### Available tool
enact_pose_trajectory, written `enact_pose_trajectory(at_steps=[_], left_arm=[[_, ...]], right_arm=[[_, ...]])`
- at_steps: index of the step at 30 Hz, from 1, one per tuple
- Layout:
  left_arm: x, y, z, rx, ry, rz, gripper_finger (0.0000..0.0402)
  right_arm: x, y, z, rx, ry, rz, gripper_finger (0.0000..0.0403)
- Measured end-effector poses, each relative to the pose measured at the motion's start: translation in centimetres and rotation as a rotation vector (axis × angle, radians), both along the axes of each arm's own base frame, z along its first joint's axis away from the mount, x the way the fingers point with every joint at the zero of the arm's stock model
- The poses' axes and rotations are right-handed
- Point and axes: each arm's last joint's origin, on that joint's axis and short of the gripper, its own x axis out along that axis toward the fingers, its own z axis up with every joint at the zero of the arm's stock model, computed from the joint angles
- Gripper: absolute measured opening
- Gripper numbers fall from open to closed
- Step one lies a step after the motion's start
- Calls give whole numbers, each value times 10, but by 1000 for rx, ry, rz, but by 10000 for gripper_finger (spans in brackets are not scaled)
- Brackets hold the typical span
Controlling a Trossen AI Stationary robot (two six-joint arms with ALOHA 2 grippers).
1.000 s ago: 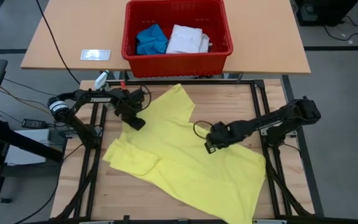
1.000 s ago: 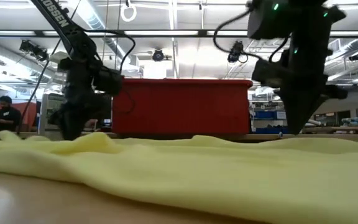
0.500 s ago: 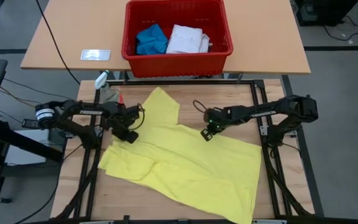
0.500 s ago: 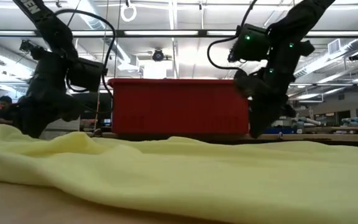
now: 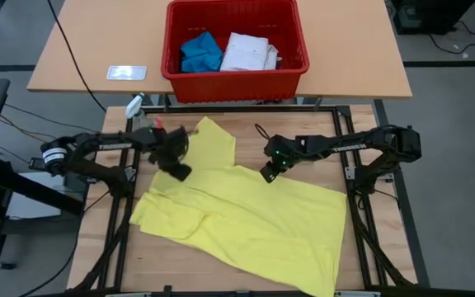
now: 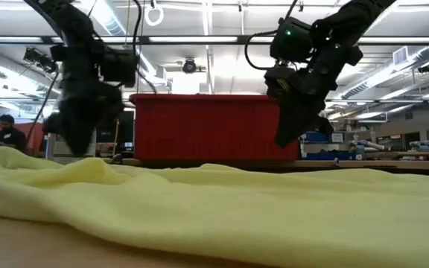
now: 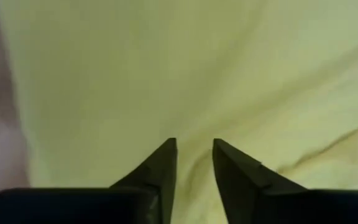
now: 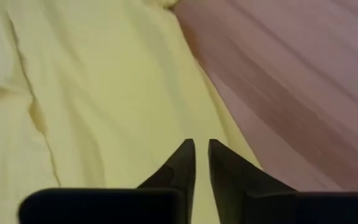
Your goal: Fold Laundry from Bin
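Since the earlier frame both claws have lifted off the yellow T-shirt (image 5: 246, 219), which lies spread on the near worktop (image 5: 320, 136). The left claw (image 7: 192, 158) hovers above its left part, fingers apart. The right claw (image 8: 202, 155) hovers above its far edge, fingers slightly apart, empty.

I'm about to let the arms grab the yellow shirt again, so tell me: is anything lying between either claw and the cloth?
Nothing visible. The yellow shirt lies bare on the table, with the left claw and the right claw just above it, nothing between their tips and the cloth. The red bin sits on the far table.
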Motion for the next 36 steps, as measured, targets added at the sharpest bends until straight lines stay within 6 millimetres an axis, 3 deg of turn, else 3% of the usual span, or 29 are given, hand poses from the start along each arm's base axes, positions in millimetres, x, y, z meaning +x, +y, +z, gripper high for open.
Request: enact_pose_trajectory(at_steps=[5, 10, 14, 24, 31, 36], left_arm=[[5, 37, 10, 136, -138, 2, 183], [7, 67, -4, 185, -200, 6, 226], [12, 84, -14, 228, -166, 23, 231], [50, 131, -11, 355, -130, -57, 231], [66, 162, -14, 434, -56, -13, 231], [70, 168, -33, 407, -15, -44, 231]], right_arm=[[1, -2, 1, -25, -1, -52, 109], [2, 1, 1, -87, -1, -26, 152], [5, 6, 2, -45, -26, -77, 164], [7, 27, 2, 61, -13, -215, 166], [-6, 51, -7, 134, 164, -340, 165], [-15, 69, -8, 116, 227, -437, 165]])
